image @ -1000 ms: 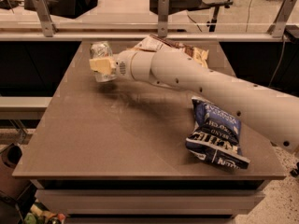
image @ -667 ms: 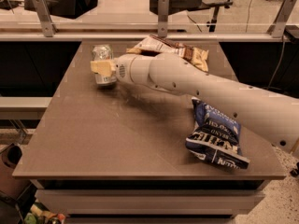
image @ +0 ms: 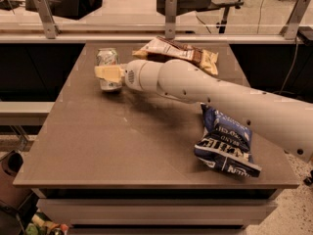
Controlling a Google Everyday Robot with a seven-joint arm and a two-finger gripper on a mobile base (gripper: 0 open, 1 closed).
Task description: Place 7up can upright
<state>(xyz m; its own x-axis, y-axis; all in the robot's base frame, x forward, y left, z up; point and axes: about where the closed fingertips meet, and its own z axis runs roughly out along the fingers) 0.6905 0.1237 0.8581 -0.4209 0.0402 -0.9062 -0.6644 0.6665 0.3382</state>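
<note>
The gripper [image: 103, 72] reaches over the far left part of the table [image: 122, 146], its jaws closed around the middle of the can [image: 107, 57]. Only the near finger shows, across the label. Between the jaws the can stands upright, base seemingly on the tabletop, so the grip probably only steadies it before release. Both snack bags lie behind the jaws, toward the arm, well apart.

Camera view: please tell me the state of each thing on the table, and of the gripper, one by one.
7up can: upright, standing on the table at its far left part.
gripper: at the can, around its middle.
tan snack bag: lying flat at the far edge, partly behind the arm.
blue snack bag: lying crumpled on the right side.
</note>
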